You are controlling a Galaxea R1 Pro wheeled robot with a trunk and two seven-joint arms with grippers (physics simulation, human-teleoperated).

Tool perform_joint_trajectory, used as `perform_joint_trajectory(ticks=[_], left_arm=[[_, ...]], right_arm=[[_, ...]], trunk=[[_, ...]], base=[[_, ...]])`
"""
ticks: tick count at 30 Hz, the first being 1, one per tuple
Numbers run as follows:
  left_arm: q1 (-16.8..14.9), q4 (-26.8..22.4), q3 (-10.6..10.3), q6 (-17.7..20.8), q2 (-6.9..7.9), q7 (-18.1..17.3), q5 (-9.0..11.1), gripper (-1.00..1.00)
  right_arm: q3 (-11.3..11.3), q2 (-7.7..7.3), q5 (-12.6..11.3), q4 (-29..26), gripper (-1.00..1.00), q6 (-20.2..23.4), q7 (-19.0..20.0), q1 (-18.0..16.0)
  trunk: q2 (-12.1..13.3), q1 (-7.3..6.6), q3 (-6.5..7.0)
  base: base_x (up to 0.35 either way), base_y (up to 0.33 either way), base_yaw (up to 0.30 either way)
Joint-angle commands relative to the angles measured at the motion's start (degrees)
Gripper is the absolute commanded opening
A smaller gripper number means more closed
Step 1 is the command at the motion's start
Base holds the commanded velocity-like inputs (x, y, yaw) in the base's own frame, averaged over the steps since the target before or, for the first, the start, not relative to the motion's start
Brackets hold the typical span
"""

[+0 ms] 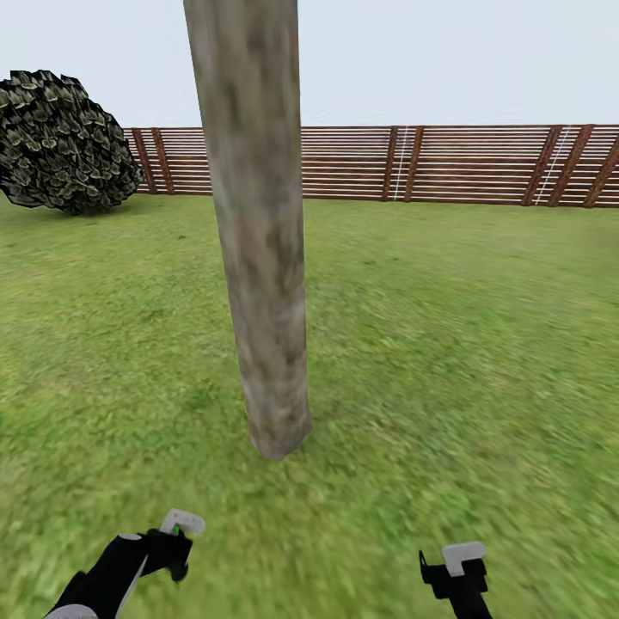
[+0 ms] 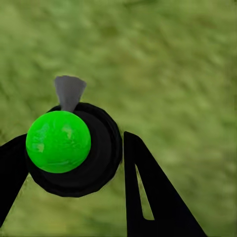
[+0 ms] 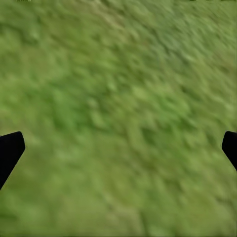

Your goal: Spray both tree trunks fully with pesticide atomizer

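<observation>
1. Your left gripper [image 2: 69,163] has its fingers clamped round the pesticide atomizer [image 2: 69,148], a black body with a green ball on top and a grey nozzle. In the head view the atomizer [image 1: 176,537] sits low at your left, just short of the tree trunk [image 1: 258,258].
2. Pick-up looks done; spraying appears to be the step in hand. No white specks of pesticide are discernible on the bark.
3. Next, you likely need to raise the atomizer and aim its nozzle at the trunk, which rises straight ahead from the grass floor [image 1: 464,344].
4. Your right gripper [image 3: 118,148] hangs spread and empty over grass, showing low at the right in the head view [image 1: 456,572].
5. A dark leafy bush [image 1: 60,142] and the slatted fence [image 1: 430,163] stand well apart behind; nothing blocks the way to the trunk.
</observation>
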Motion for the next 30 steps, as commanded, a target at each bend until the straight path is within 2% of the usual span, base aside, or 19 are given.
perform_joint_trajectory(ticks=[1,4,7,10,15,16,20,26,30], left_arm=[[-0.01,-1.26,-0.01,1.25,-0.08,0.11,-0.03,-1.0],[-0.09,-3.92,-0.06,4.8,-0.17,0.3,0.02,-1.0],[-0.12,-5.78,0.0,6.42,-0.21,0.42,0.07,-1.0],[-0.13,-6.29,0.01,6.89,-0.22,0.46,0.05,-1.0],[-0.22,-6.58,0.04,6.97,-0.13,0.46,0.07,-1.0],[0.25,-10.26,9.04,6.29,-0.64,-0.1,-0.2,-1.0],[0.29,-10.29,8.66,6.23,-0.86,-0.15,-0.26,-1.0],[-0.14,-10.29,8.43,6.22,-1.2,-0.12,-0.27,-1.0],[-0.22,-10.29,5.63,6.46,-1.25,-0.03,-0.23,-1.0]], right_arm=[[0.02,0.06,0.0,0.03,1.0,-0.44,0.01,0.09],[0.09,0.21,-0.01,0.06,1.0,-1.11,0.03,0.27],[0.05,0.24,-0.08,0.0,1.0,-1.35,0.03,0.33],[0.04,0.26,-0.1,-0.02,1.0,-1.4,0.03,0.34],[0.02,0.29,-0.01,-0.02,1.0,-1.33,0.03,0.34],[0.11,0.34,0.08,0.04,1.0,-1.33,0.03,0.34],[0.11,0.3,0.08,0.02,1.0,-1.33,0.03,0.34],[0.1,0.28,0.08,0.04,1.0,-1.33,0.03,0.34],[0.11,0.27,0.08,0.0,1.0,-1.33,0.03,0.34]], trunk=[[0.0,0.0,0.0],[0.0,0.0,0.0],[0.0,0.0,0.0],[0.0,0.0,0.0],[0.0,0.0,0.0],[0.0,0.0,0.0],[0.0,0.0,0.0],[0.0,0.0,0.0],[0.0,0.0,0.0]], base=[[0.0,0.0,0.0],[0.004,0.0,0.0],[0.142,-0.023,0.0],[0.226,-0.139,0.0],[0.147,-0.257,-0.261],[0.0,0.0,-0.041],[-0.068,0.0,-0.178],[-0.281,0.0,-0.26],[-0.037,0.0,-0.265]])
